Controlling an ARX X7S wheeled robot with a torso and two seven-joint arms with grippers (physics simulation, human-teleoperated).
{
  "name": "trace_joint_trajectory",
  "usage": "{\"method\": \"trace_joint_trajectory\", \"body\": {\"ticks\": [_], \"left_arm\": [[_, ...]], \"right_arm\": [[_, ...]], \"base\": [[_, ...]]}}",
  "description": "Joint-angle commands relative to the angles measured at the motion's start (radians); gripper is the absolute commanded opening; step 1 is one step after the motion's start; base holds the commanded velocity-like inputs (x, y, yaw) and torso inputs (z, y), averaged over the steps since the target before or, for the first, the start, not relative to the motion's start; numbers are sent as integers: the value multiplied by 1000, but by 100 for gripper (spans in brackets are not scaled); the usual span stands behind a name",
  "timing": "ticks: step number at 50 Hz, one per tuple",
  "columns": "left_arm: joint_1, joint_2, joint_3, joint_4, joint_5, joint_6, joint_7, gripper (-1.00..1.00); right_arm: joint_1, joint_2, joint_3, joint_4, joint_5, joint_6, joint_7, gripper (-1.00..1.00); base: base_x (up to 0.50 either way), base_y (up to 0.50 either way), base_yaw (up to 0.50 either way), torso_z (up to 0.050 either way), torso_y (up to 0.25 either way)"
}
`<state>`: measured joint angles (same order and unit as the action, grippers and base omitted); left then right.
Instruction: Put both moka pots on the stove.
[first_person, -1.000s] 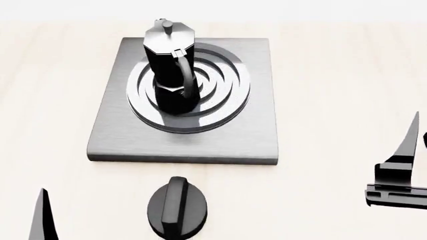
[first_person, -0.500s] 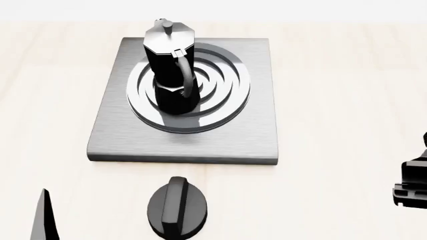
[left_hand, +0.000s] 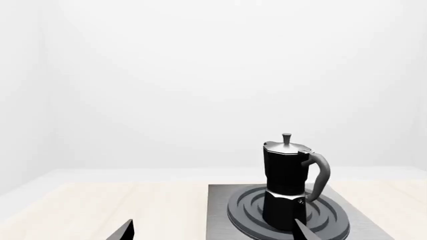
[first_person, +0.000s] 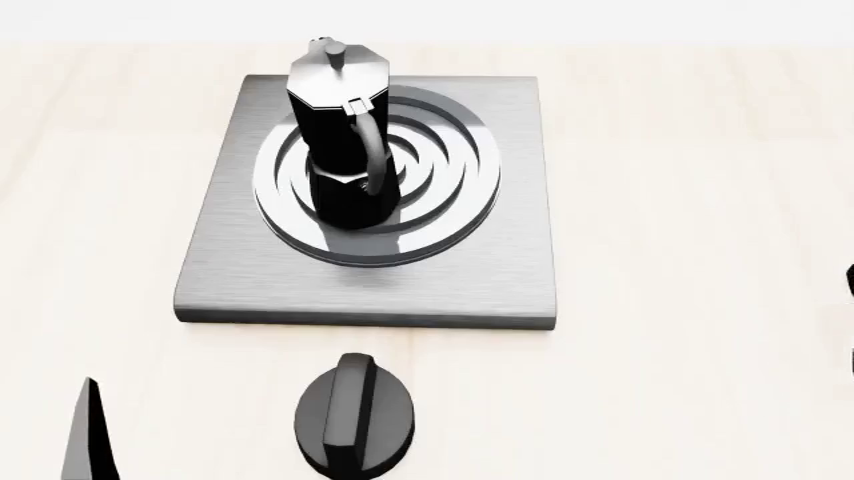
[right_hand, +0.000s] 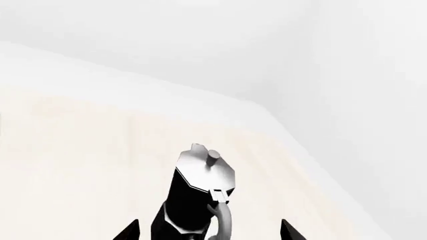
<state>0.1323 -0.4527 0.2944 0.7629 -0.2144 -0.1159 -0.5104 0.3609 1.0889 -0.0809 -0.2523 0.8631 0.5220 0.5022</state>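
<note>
One moka pot (first_person: 342, 140) on stove (first_person: 214, 260); both grippers (left_hand: 210, 231) (right_hand: 210, 231) spread, empty (second pot (right_hand: 197, 200) untouched).

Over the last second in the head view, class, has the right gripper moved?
Yes. It has slid rightward, away from the stove, and is almost out of the head view; only a sliver shows at the right edge. The stove stayed put.

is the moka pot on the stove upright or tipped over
Upright: the moka pot stands base-down on the stove's ring burner, its lid knob pointing up.
</note>
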Motion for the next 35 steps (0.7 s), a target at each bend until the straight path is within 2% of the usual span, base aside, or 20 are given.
{"method": "trace_joint_trajectory", "body": {"ticks": [1, 15, 26, 35], "left_arm": [[-3, -1, 5, -2, 0, -2, -1, 100], [-5, -3, 5, -12, -2, 8, -1, 100], [-7, -4, 13, -12, 5, 5, -4, 100], [-10, -3, 23, -9, 10, -1, -6, 100]], "right_arm": [[93, -20, -44, 148, -3, 22, -99, 100], [275, -53, -135, 329, -59, 40, -279, 100], [293, -70, -149, 485, -75, -50, -453, 100], [304, -85, -127, 591, -47, -72, -521, 100]], "base": [[0, 0, 0, 0, 0], [0, 0, 0, 0, 0], [0, 0, 0, 0, 0], [0, 0, 0, 0, 0]]}}
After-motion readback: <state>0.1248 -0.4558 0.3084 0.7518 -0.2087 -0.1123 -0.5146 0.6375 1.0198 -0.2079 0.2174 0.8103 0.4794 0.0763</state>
